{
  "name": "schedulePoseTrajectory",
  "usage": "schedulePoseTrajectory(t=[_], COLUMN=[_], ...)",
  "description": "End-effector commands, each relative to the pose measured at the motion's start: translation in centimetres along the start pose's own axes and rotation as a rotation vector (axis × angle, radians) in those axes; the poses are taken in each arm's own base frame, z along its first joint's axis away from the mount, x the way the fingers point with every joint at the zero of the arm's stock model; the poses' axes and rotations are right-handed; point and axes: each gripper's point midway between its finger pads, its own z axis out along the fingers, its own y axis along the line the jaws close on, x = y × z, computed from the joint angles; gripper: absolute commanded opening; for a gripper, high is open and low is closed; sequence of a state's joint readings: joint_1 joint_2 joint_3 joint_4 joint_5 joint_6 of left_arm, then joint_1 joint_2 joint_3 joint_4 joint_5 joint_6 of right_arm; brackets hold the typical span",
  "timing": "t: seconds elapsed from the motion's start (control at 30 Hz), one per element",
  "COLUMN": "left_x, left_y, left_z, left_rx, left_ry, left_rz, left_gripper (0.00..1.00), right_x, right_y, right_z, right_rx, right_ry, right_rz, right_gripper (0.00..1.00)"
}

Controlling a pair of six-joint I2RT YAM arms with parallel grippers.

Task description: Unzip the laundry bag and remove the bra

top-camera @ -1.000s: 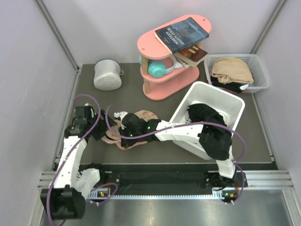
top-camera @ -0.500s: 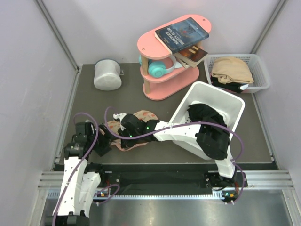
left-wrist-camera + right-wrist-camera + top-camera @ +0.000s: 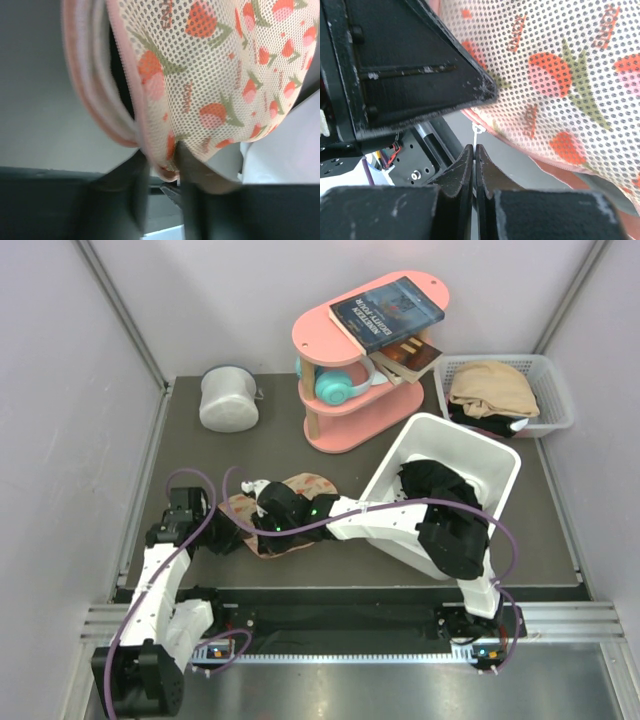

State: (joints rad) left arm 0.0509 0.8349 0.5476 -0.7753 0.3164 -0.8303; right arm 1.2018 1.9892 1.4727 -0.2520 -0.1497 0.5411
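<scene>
The laundry bag [image 3: 300,492], beige-pink mesh with red and green motifs, is held partly up off the dark table between the two arms. My left gripper [image 3: 228,537] pinches the bag's left end; in the left wrist view the black fingers [image 3: 187,165] close on the bag's pink-trimmed edge [image 3: 165,155]. My right gripper [image 3: 264,510] sits on the bag's near side. In the right wrist view it [image 3: 475,148] is shut on the thin white zipper pull [image 3: 478,132], which hangs from the bag's [image 3: 560,75] seam. The bra is hidden.
A white bin [image 3: 480,445] holding black clothes lies tilted to the right under the right arm. At the back stand a pink shelf [image 3: 330,420] with books and headphones, a white-grey cylindrical container [image 3: 228,398] and a slotted basket [image 3: 548,380] with beige cloth.
The left arm swung in toward the bag's left end and its jaws closed onto the edge. The right gripper stayed shut on the zipper pull in the same place.
</scene>
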Motion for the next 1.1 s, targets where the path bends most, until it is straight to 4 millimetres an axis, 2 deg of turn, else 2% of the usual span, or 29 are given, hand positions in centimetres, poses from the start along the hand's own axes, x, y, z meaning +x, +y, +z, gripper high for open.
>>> schedulePoseTrajectory(t=[0.0,0.03,0.17,0.43,0.63,0.77,0.83,1.0,1.07], left_x=[-1.7,-1.7,-1.7,-2.2,-2.6,-2.9,-3.1,-4.0,-5.0], left_y=[-1.1,-1.1,-1.0,-0.8,-0.8,-0.8,-0.8,-1.5,-2.4], left_z=[0.1,0.2,0.3,0.4,0.4,0.4,0.5,0.8,0.9], left_rx=[0.044,0.041,0.032,0.016,-0.003,-0.009,-0.017,-0.006,0.008], left_ry=[-0.068,-0.064,-0.059,-0.075,-0.082,-0.088,-0.090,-0.099,-0.123], left_rz=[0.047,0.048,0.055,0.070,0.082,0.091,0.099,0.114,0.140], left_gripper=[0.22,0.13,0.00,0.00,0.00,0.00,0.00,0.00,0.00], right_x=[-2.4,-2.3,-2.0,-1.5,-1.9,-1.8,-1.8,-2.2,-2.3], right_y=[2.3,2.2,2.1,0.7,-1.8,-4.3,-4.9,-4.6,-4.0], right_z=[-2.4,-2.4,-2.1,-2.2,-3.4,-4.2,-4.6,-4.6,-4.4], right_rx=[-0.045,-0.044,-0.043,-0.018,0.040,0.074,0.086,0.081,0.074], right_ry=[-0.083,-0.080,-0.072,-0.062,-0.098,-0.116,-0.128,-0.131,-0.124], right_rz=[-0.038,-0.037,-0.035,0.000,0.040,0.093,0.098,0.087,0.075], right_gripper=[0.00,0.00,0.00,0.00,0.00,0.00,0.00,0.00,0.00])
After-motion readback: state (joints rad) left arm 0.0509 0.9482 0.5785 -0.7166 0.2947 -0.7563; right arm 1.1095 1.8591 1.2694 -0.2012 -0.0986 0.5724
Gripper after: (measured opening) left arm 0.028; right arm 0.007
